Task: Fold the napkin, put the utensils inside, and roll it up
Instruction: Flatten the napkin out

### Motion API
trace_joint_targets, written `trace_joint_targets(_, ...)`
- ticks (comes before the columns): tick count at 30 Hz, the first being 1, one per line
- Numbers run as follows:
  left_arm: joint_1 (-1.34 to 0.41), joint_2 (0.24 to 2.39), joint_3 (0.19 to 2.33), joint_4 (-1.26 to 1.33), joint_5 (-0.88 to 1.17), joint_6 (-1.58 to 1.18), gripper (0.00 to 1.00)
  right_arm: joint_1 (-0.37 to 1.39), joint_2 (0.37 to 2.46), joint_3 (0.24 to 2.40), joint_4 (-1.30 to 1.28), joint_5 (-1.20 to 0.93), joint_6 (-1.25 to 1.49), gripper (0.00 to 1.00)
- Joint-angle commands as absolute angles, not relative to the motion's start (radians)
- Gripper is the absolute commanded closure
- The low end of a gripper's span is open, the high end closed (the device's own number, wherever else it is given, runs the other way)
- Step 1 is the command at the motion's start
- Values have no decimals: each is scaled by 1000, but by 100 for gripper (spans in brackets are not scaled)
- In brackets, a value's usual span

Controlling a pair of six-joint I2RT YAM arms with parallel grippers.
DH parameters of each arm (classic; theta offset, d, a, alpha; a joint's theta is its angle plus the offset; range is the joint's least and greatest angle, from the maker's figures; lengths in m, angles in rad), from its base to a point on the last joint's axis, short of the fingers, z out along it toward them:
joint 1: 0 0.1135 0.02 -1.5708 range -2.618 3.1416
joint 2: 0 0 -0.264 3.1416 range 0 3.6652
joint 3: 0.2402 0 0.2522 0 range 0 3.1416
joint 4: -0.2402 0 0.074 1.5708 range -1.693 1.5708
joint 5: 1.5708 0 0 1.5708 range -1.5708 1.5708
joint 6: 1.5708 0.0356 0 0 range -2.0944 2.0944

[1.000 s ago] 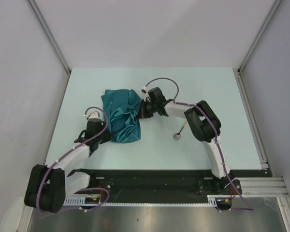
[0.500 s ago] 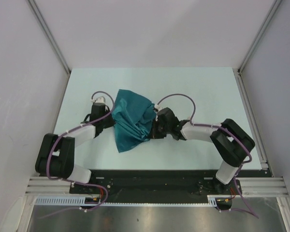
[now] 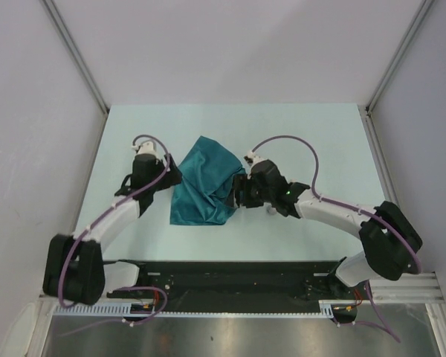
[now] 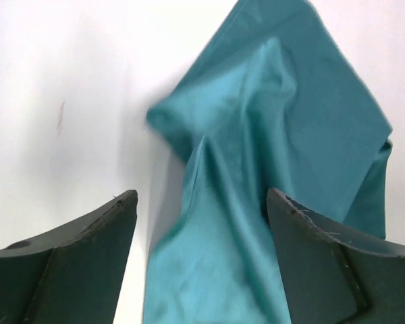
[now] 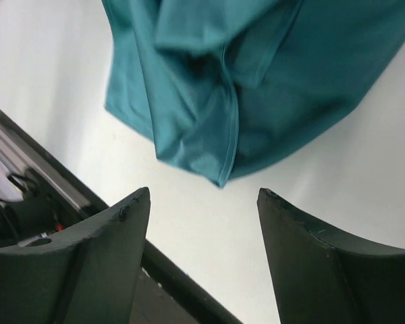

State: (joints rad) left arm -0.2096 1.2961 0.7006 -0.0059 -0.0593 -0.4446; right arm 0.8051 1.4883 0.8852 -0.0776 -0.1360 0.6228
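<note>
The left gripper [image 4: 201, 202] meets the crumpled napkin [image 3: 204, 182] from its left side, fingers spread wide with cloth lying between them. The right gripper [image 5: 202, 196], on a low outstretched arm, faces the napkin's right side, also spread and empty.

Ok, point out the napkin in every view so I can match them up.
Top external: the napkin lies crumpled just left of the picture's centre.
Left wrist: the napkin fills the centre and right, running off the bottom edge.
Right wrist: the napkin covers the top half, a hemmed corner pointing down.
Shared landmark: the pale table under the cloth, in all three.
</note>
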Motion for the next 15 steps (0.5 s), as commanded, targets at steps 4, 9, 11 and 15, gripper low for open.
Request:
trace_joint_targets(4, -230, 1063, 479, -193, -74, -538, 27, 701, 1427, 936, -97, -159, 551, 28)
trace_joint_targets(9, -244, 988, 416, -264, -84, -572, 37, 648, 1378, 887, -74, -184, 548, 27)
trace_joint_targets(11, -245, 992, 408, -273, -65, -586, 39, 629, 1364, 873, -63, -196, 546, 26)
trace_joint_targets(15, -265, 1023, 407, -298, -51, -591, 41, 580, 1384, 873, -61, -209, 525, 26)
